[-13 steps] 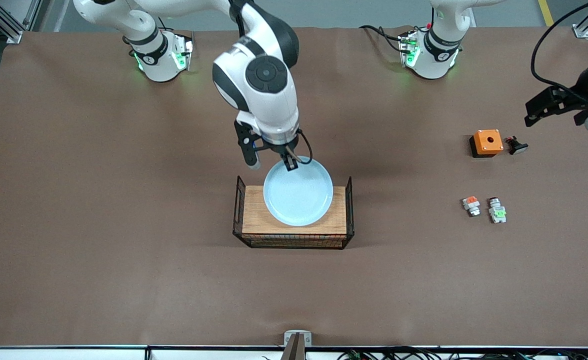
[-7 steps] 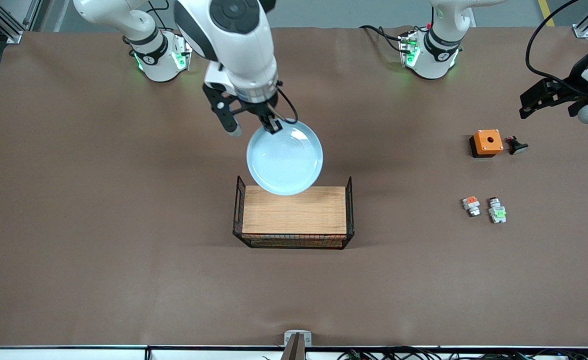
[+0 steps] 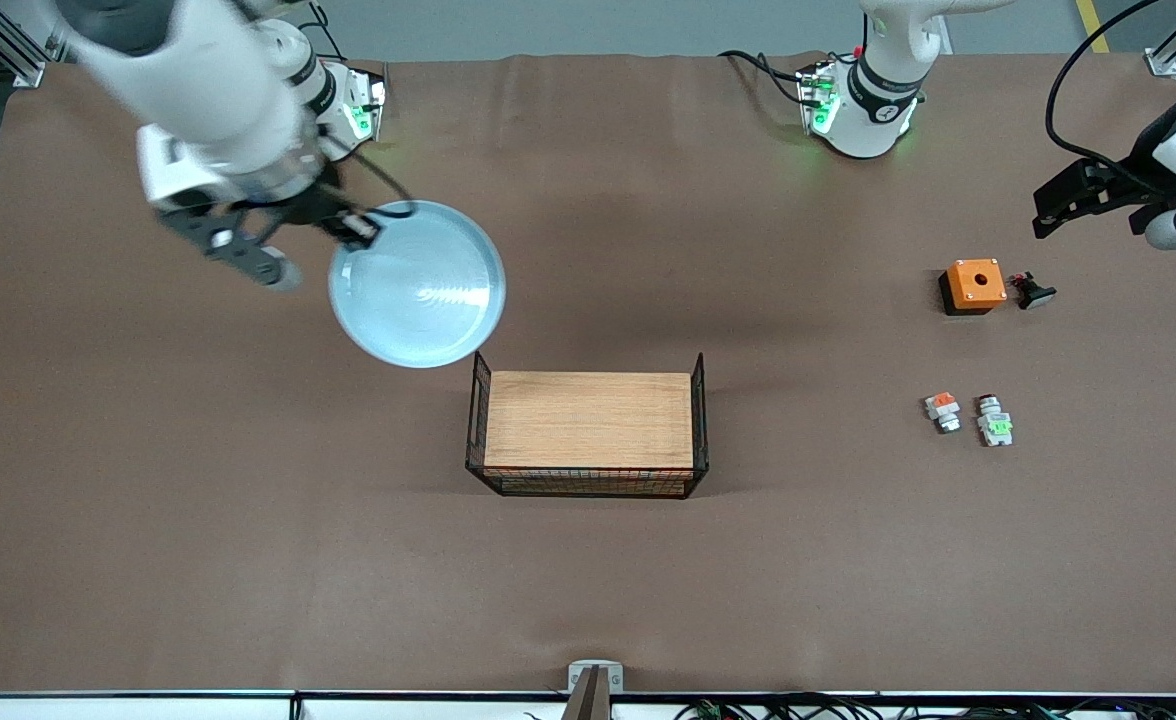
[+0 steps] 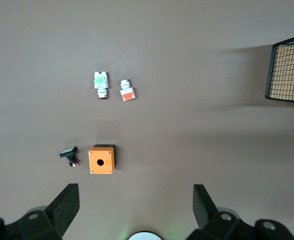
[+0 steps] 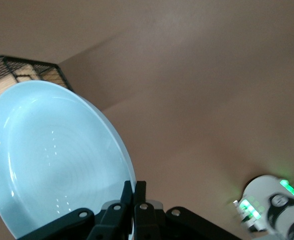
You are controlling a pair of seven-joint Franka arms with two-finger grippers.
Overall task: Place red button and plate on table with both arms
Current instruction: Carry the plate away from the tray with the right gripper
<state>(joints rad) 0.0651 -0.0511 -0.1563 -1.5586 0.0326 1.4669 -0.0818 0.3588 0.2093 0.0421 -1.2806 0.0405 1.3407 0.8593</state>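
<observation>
My right gripper (image 3: 356, 226) is shut on the rim of the pale light-blue plate (image 3: 416, 284) and holds it in the air over the brown table (image 3: 248, 520), between the right arm's base and the wooden board. In the right wrist view the plate (image 5: 51, 160) fills one side, with my fingers (image 5: 134, 192) pinching its edge. The red button (image 3: 995, 424), a tiny white unit with an orange-red block, lies on the table toward the left arm's end; it also shows in the left wrist view (image 4: 101, 83). My left gripper (image 4: 135, 207) is open and empty, high over the table near the orange box.
A wooden board with black wire ends (image 3: 588, 432) stands mid-table. An orange box with a round hole (image 3: 974, 284) and a small black part (image 3: 1032, 291) lie near the left gripper. A similar unit with a green block (image 3: 942, 409) lies beside the button.
My right gripper lifted the plate off the wooden board and carried it toward the right arm's end of the table. The left gripper shifted slightly.
</observation>
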